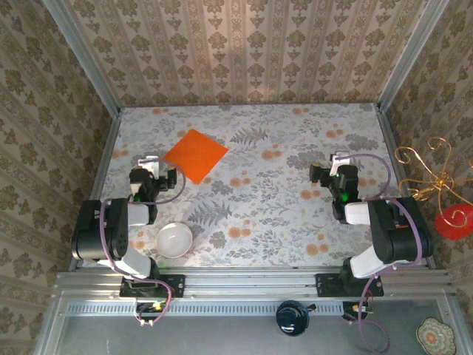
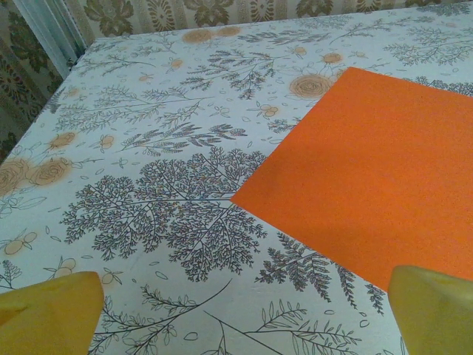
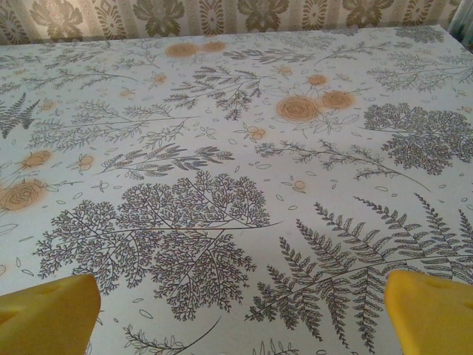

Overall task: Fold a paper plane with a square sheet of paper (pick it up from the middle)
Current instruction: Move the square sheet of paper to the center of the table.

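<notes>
One square sheet of paper (image 1: 195,155) flat on the floral table (image 1: 281,211), just beyond the left gripper (image 2: 242,309), spread wide, right gripper (image 3: 240,310) likewise spread, well apart, white bowl (image 1: 174,239) by left base, bare inside

White bowl (image 1: 174,240) on floral tablecloth (image 1: 281,214)

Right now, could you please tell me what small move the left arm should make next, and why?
Probably slide the left gripper forward and right, over the middle of the square sheet of paper. It lies flat and unfolded, offset right of that open gripper, and the task wants a middle pickup.
</notes>
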Motion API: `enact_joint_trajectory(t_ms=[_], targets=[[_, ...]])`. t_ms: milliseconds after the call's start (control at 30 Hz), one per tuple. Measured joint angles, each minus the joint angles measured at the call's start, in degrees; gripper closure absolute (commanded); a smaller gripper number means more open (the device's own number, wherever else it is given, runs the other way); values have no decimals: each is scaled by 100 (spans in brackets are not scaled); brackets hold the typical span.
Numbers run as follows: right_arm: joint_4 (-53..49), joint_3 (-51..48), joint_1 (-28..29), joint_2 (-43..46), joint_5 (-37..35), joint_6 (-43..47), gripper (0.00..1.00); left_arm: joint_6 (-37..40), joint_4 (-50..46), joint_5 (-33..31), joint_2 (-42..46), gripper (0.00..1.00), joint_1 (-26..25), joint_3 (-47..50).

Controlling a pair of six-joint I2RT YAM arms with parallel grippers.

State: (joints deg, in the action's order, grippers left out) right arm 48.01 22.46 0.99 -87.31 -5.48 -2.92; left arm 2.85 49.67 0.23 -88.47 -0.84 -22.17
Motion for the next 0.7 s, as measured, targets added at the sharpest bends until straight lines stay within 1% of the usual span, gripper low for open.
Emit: enact_joint_trajectory(t_ms=[233, 300, 400, 533, 600, 700], targets=[[-4, 0, 0, 7, -2, -2, 0, -2, 0, -9, 2, 0, 17, 0], [-203, 7, 2, 146, -4, 0, 0, -4, -116, -74, 94, 0, 13, 0], [-984, 162, 98, 807, -46, 33, 0, -46, -743, -310, 660, 0, 11, -70], [-1749, 765, 356, 1589, -52, -13, 0, -374, -1770, -568, 1547, 0, 11, -597], [-2037, 1038, 535, 1773, -85, -94, 0, -627, -2168, -588, 1871, 0, -7, -859], [-2695, 1458, 852, 1818, -142, -407, 0, -1263, -3115, -529, 2227, 0, -61, -1377]])
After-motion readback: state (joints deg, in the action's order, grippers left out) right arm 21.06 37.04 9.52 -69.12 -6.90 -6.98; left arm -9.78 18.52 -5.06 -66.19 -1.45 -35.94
